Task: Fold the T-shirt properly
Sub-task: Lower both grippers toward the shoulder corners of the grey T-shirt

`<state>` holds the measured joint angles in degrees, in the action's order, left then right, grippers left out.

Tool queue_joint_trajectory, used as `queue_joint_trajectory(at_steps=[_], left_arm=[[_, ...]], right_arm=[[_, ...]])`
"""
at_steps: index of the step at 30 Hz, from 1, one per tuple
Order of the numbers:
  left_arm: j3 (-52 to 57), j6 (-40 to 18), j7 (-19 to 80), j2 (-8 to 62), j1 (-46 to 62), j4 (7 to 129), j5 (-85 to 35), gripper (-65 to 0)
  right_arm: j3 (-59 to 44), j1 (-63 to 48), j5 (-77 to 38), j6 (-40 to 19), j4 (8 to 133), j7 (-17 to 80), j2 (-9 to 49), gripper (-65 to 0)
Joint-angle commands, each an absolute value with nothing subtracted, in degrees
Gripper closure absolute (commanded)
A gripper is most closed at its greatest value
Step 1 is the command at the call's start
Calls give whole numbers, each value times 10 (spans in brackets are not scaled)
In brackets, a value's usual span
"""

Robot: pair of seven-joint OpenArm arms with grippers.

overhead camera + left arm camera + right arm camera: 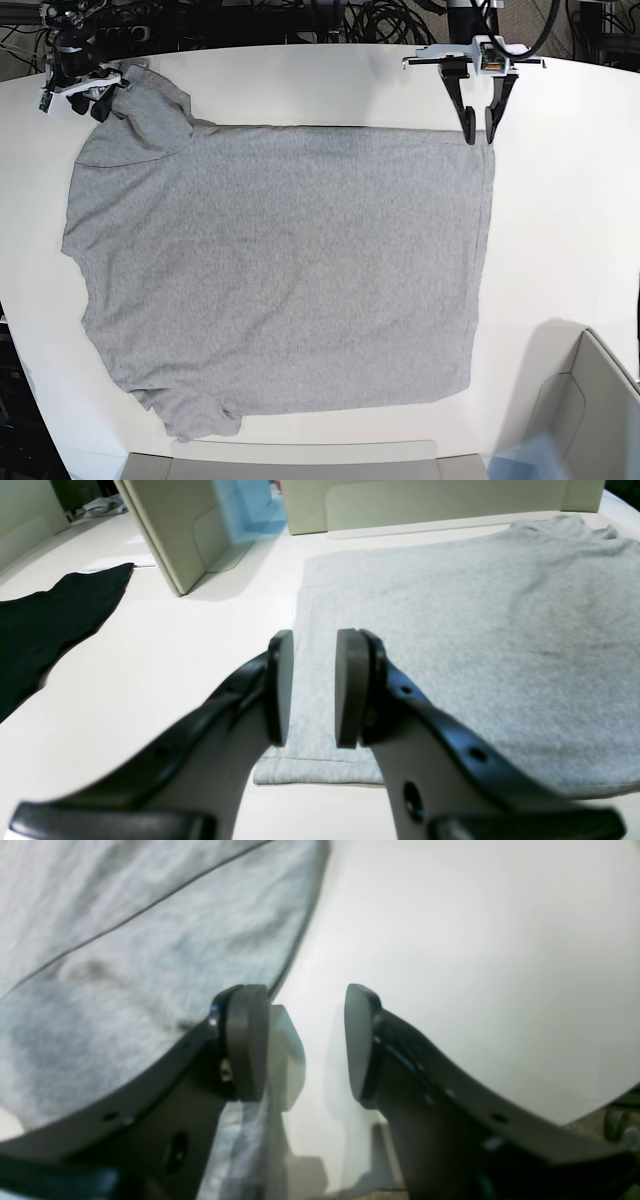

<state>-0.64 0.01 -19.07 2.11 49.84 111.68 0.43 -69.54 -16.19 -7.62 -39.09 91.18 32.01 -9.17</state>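
Observation:
The light grey T-shirt (280,270) lies spread flat on the white table (560,220), plain side up, with no lettering showing. Its hem is to the right and its sleeves to the left in the base view. My left gripper (479,135) is open and stands over the far hem corner. In the left wrist view the gripper (312,690) straddles the shirt's (450,630) hem edge. My right gripper (85,100) is open at the far sleeve's tip. In the right wrist view the gripper (307,1045) sits at the sleeve edge (125,940), one finger over cloth and one over bare table.
A beige bin (590,410) stands at the near right and another (280,465) along the near edge. In the left wrist view a black cloth (45,620) lies at the left beside beige boxes (165,530). Cables (300,20) run beyond the table's far edge.

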Motion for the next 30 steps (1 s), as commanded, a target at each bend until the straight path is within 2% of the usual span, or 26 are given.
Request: queue_joint_trajectory(at_steps=[1, 16, 30], left_arm=[[-12, 2, -204, 20, 504, 1128, 5, -156], [-51, 4, -204, 22, 504, 1127, 5, -156], [-51, 5, -204, 22, 507, 1126, 5, -156]], right_arm=[[-697, -165, -45, -400, 908, 349, -90, -254], [-696, -162, 37, -400, 880, 349, -90, -254], [-697, -96, 124, -400, 848, 347, -90, -254]])
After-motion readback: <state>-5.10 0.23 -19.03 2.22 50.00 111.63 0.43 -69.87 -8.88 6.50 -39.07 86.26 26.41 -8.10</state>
